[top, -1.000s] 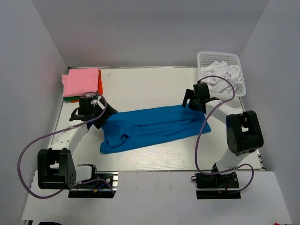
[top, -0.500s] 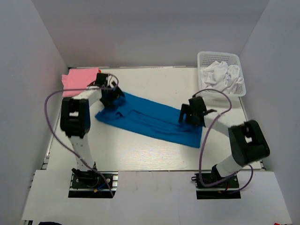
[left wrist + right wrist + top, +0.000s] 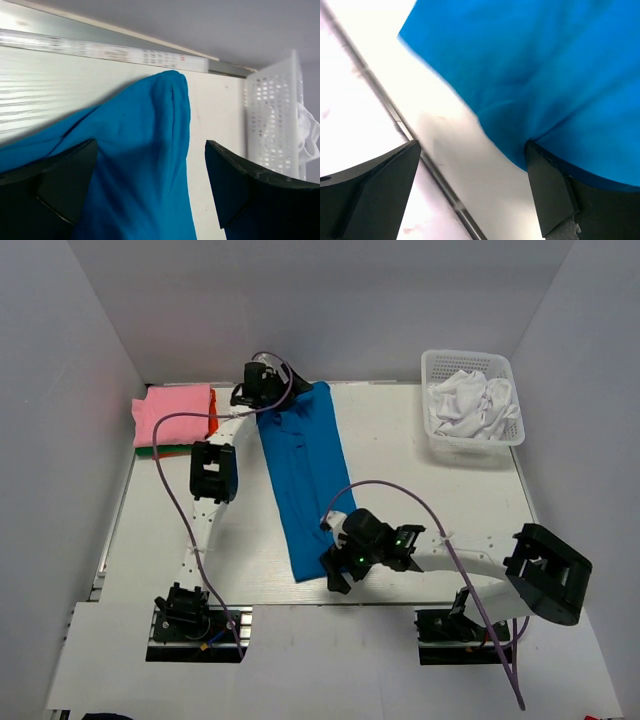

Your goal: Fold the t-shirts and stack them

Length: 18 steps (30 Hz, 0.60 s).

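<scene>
Blue cloth takes up the middle of the tabletop. The bright blue t-shirt lies drawn out in a long narrow strip, running from the far edge down toward the near edge, a little left of centre. The left arm reaches right across to the far end of it. The left tool sits over the shirt's far corner with its jaws spread wide, gripping nothing. The right arm bends in low along the near edge. The right tool is at the strip's near end, likewise released, with the cloth's edge close by one finger. At the far left a pink t-shirt lies folded on top of an orange-red t-shirt and a green t-shirt. White t-shirts are heaped in the basket at the far right, well apart from the blue one.
</scene>
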Each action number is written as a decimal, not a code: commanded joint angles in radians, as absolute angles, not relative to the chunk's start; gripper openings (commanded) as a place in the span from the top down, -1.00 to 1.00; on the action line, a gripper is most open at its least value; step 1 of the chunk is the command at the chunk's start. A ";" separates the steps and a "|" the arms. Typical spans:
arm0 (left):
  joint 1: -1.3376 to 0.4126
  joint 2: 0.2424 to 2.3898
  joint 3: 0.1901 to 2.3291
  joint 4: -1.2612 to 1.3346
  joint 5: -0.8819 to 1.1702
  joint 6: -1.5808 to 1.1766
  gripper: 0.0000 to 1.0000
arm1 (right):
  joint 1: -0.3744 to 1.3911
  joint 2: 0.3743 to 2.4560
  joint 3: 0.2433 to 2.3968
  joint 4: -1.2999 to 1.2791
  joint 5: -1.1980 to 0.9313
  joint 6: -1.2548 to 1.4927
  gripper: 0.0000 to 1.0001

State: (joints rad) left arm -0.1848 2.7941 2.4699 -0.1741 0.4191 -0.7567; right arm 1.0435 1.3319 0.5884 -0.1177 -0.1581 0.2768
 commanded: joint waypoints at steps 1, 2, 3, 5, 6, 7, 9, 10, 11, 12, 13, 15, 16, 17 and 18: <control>-0.232 2.882 2.465 -0.134 0.463 -0.805 -0.99 | 1.124 1.405 0.617 -0.158 -0.262 0.152 -0.80; -0.232 2.882 2.447 -0.099 0.463 -0.819 -0.99 | 1.135 1.387 0.627 -0.161 -0.240 0.149 -0.80; -0.232 2.857 2.435 -0.098 0.427 -0.819 -0.99 | 1.144 1.397 0.632 -0.160 -0.223 0.146 -0.80; -0.232 2.840 2.444 -0.098 0.393 -0.819 -0.99 | 1.155 1.358 0.663 -0.161 -0.204 0.124 -0.80; -0.232 2.812 2.444 -0.098 0.393 -0.819 -0.99 | 1.160 1.345 0.669 -0.160 -0.203 0.105 -0.80; -0.232 2.797 2.444 -0.085 0.393 -0.819 -0.99 | 1.163 1.333 0.682 -0.164 -0.198 0.103 -0.80; -0.232 2.763 2.453 -0.072 0.393 -0.819 -0.99 | 1.161 1.276 0.693 -0.182 -0.128 0.098 -0.80; -0.232 2.722 2.453 -0.072 0.393 -0.819 -0.99 | 1.160 1.246 0.701 -0.183 -0.064 0.118 -0.80; -0.232 2.699 2.465 -0.072 0.393 -0.810 -0.99 | 1.158 1.229 0.703 -0.181 -0.055 0.123 -0.80; -0.232 2.672 2.465 -0.083 0.393 -0.792 -0.99 | 1.157 1.183 0.704 -0.169 -0.042 0.132 -0.80; -0.232 2.645 2.465 -0.098 0.393 -0.778 -0.99 | 1.158 1.168 0.698 -0.163 -0.020 0.146 -0.80; -0.232 2.547 2.465 -0.138 0.393 -0.749 -0.99 | 1.154 1.125 0.680 -0.127 0.038 0.195 -0.80; -0.232 2.513 2.454 -0.153 0.393 -0.714 -0.99 | 1.154 1.120 0.670 -0.124 0.091 0.216 -0.80; -0.232 2.478 2.442 -0.172 0.393 -0.704 -0.99 | 1.151 1.114 0.663 -0.124 0.106 0.235 -0.80; -0.232 2.404 2.418 -0.184 0.434 -0.704 -0.99 | 1.147 1.109 0.667 -0.133 0.127 0.244 -0.80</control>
